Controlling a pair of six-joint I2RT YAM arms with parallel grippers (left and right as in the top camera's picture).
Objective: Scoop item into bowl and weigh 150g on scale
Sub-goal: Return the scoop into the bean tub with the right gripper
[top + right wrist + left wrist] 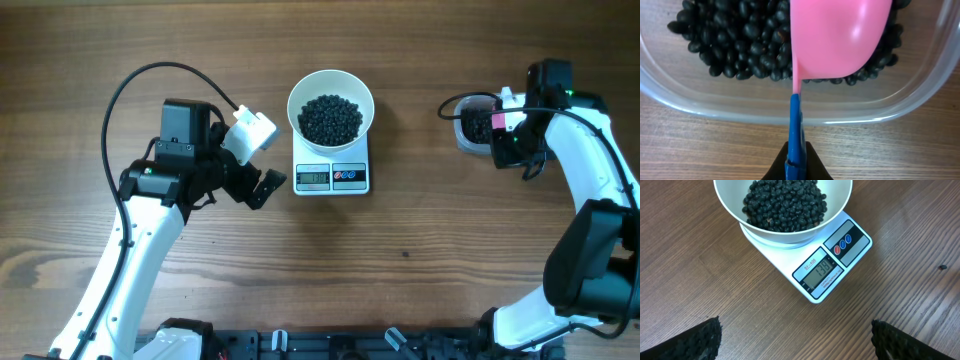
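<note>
Black beans (331, 118) lie heaped in the white bowl (300, 100). The bowl sits right on top of the scale (331, 177), so the scale can feel how heavy the beans are. The grey display (819, 272) faces the front of the counter (400, 280). Its small digits look a bit under the goal, so I think only a few more beans are needed.

Just beside the scale, on its left, hangs the left gripper (258, 160). Its jaws are spread wide and hold nothing. Its camera looks down at the bowl and the display, maybe to watch the number.

Well apart on the right is a clear plastic container (690, 107) with spare beans (730, 45) in it. The right gripper (795, 167) has its jaws pinched tight on the thin blue handle (795, 115) of a pink scoop (840, 35). The scoop's cup is over the spare beans inside the container, because that is where more come from. Its round back faces the camera, so I cannot tell if it is full.

One stray bean (942, 267) lies alone on the counter in front of the scale. The next scoop should be small, or the bowl could get too heavy.
</note>
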